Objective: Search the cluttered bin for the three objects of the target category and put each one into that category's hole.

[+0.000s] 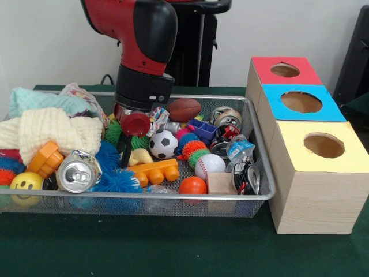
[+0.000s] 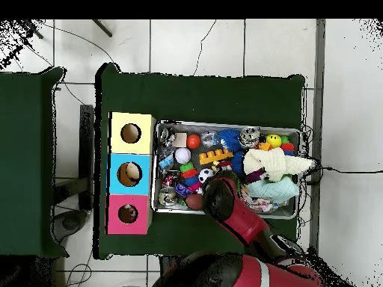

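While its red and black arm (image 1: pixel 138 34) reached down into the wire mesh bin (image 1: pixel 262 173), the robot's gripper (image 1: pixel 124 154) hung low among the toys just beside the soccer ball (image 1: pixel 163 143), though whether its claw stood wide or closed could not be told from either view. Balls, apparently the sought category, lay scattered through the bin: the soccer ball sat near the middle, a brown football (image 1: pixel 184 109) rested behind it toward the far rim, a white baseball (image 1: pixel 210 165) lay in front of it on the side of the boxes, and an orange ball (image 1: pixel 192 185) sat against the near rim. An orange toy brick (image 1: pixel 154 171) lay just in front of the soccer ball, with blue spiky balls (image 1: pixel 112 170) beside it and a crushed silver can (image 1: pixel 78 171) farther along, away from the boxes. Cream and teal knitted cloths (image 1: pixel 52 130) were heaped at the bin's end farthest from the boxes, above a yellow smiley ball (image 1: pixel 26 182). More dented cans (image 1: pixel 247 176) crowded the end nearest the boxes. Three wooden boxes stood in a row touching one another just beside the bin, topped red (image 1: pixel 285 70), blue (image 1: pixel 300 102) and yellow (image 1: pixel 323 145), each with a round hole. Seen from overhead, a pale object (image 2: pixel 132 174) showed inside the blue box's hole.
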